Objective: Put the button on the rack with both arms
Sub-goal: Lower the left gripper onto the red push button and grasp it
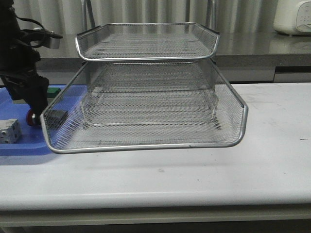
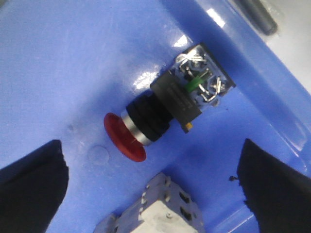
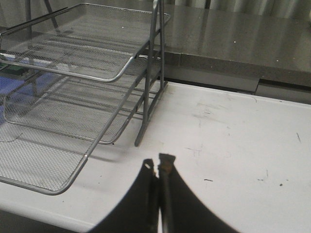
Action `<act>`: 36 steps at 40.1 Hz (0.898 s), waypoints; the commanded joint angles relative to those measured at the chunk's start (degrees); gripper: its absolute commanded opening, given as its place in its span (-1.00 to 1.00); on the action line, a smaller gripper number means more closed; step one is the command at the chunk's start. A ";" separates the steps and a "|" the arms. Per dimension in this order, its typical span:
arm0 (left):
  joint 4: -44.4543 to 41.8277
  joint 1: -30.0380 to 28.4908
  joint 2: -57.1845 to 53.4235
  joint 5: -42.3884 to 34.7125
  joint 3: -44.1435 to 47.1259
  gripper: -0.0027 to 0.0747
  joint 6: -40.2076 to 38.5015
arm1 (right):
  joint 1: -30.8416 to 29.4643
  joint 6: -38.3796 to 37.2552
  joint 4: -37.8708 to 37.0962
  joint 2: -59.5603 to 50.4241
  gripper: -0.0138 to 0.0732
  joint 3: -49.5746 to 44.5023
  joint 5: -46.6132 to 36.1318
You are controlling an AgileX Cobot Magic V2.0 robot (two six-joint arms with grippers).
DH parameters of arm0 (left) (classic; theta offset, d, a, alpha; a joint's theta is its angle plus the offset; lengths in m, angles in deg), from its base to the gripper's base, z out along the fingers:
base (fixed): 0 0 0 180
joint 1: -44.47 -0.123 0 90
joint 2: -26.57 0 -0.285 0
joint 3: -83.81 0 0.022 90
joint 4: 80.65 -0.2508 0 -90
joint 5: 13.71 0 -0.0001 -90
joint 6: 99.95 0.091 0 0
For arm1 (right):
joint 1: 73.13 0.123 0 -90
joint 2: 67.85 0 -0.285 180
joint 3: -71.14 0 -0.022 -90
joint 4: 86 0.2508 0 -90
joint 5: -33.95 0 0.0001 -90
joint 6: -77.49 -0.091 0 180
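Left gripper (image 2: 150, 189) jaws spread; right gripper (image 3: 158, 167) jaws closed.

A white, scuffed surface (image 1: 272, 160) spreads out ahead of the right gripper (image 3: 158, 167). Beyond it runs a grey counter (image 1: 257, 46) with a glossy top catching pale light, backed by grey vertical blinds (image 1: 146, 10). A white appliance (image 1: 293, 17) sits on the counter.

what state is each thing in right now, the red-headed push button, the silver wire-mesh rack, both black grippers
red-headed push button: lying on its side on the blue tray, not gripped
silver wire-mesh rack: upright on the white table, bottom tier slid forward, tiers without the button
left gripper: open, fingers either side of the button, apart from it
right gripper: shut, holding nothing, over the table
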 commanded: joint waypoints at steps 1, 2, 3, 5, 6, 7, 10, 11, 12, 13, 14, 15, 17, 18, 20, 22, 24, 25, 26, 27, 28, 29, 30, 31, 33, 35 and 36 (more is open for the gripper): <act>1.80 -0.07 -1.72 -0.07 -2.95 0.78 1.10 | 0.10 0.10 0.02 0.58 -0.82 1.37 -4.70; 1.90 -0.07 -1.28 -0.07 -3.09 0.78 1.11 | 0.10 0.10 0.02 0.58 -0.82 1.37 -4.70; 2.19 -0.07 -0.92 -0.07 -3.44 0.78 1.21 | 0.10 0.10 0.02 0.58 -0.82 1.37 -4.70; 2.18 -0.07 -0.01 -0.43 -3.96 0.78 1.21 | 0.10 0.10 0.02 0.58 -0.82 1.37 -4.70; 2.18 -0.07 0.20 -0.43 -4.39 0.78 1.21 | 0.10 0.10 0.02 0.58 -0.82 1.37 -4.70; 2.18 -0.07 0.73 -0.67 -4.53 0.78 1.21 | 0.10 0.10 0.02 0.58 -0.82 1.37 -4.70; 2.18 -0.07 1.37 -1.29 -4.74 0.78 1.35 | 0.10 0.10 0.02 0.58 -0.82 1.37 -4.70; 2.42 -0.07 1.55 -1.41 -4.74 0.78 1.48 | 0.10 0.10 0.02 0.58 -0.82 1.37 -4.70; 2.56 -0.07 1.63 -1.41 -4.74 0.78 1.49 | 0.10 0.10 0.02 0.58 -0.82 1.37 -4.70; 2.56 -0.07 1.87 -1.55 -4.74 0.78 1.72 | 0.10 0.10 0.02 0.58 -0.82 1.37 -4.70; 2.61 -0.07 2.00 -1.55 -4.74 0.78 1.86 | 0.10 0.10 0.02 0.58 -0.82 1.37 -4.70; 2.61 -0.07 2.01 -1.73 -4.74 0.78 2.03 | 0.10 0.10 0.02 0.58 -0.82 1.37 -4.70; 3.38 -0.07 2.27 -2.00 -4.74 0.78 2.64 | 0.10 0.10 0.02 0.58 -0.82 1.37 -4.70; 3.74 -0.07 2.38 -2.43 -4.74 0.78 2.89 | 0.10 0.10 0.02 0.58 -0.82 1.37 -4.70; 4.41 -0.07 2.38 -3.01 -4.74 0.78 3.14 | 0.10 0.10 0.02 0.58 -0.82 1.37 -4.70; 5.23 -0.07 2.50 -3.59 -4.74 0.78 3.86 | 0.10 0.10 0.02 0.58 -0.82 1.37 -4.70; 5.85 -0.07 2.63 -3.70 -4.74 0.78 4.21 | 0.10 0.10 0.02 0.58 -0.82 1.37 -4.70; 5.83 -0.07 2.64 -4.05 -4.74 0.78 4.21 | 0.10 0.10 0.02 0.58 -0.82 1.37 -4.70; 5.83 -0.07 2.76 -4.17 -4.74 0.78 4.21 | 0.10 0.10 0.02 0.58 -0.82 1.37 -4.70; 5.83 -0.07 2.94 -4.17 -4.74 0.78 4.21 | 0.10 0.10 0.02 0.58 -0.82 1.37 -4.70; 5.83 -0.07 2.99 -4.17 -4.74 0.78 4.21 | 0.10 0.10 0.02 0.58 -0.82 1.37 -4.70; 5.83 -0.07 3.23 -4.22 -4.74 0.78 4.21 | 0.10 0.10 0.02 0.58 -0.82 1.37 -4.70; 5.87 -0.07 3.44 -4.22 -4.74 0.78 4.21 | 0.10 0.10 0.02 0.58 -0.82 1.37 -4.70; 5.87 -0.07 3.55 -4.22 -4.74 0.78 4.21 | 0.10 0.10 0.02 0.58 -0.82 1.37 -4.70; 5.87 -0.07 3.95 -4.22 -4.74 0.78 4.21 | 0.10 0.10 0.02 0.58 -0.82 1.37 -4.70; 5.99 -0.07 4.21 -4.22 -4.74 0.78 4.21 | 0.10 0.10 0.02 0.58 -0.82 1.37 -4.70; 6.10 -0.07 4.31 -4.22 -4.74 0.78 4.21 | 0.10 0.10 0.02 0.58 -0.82 1.37 -4.70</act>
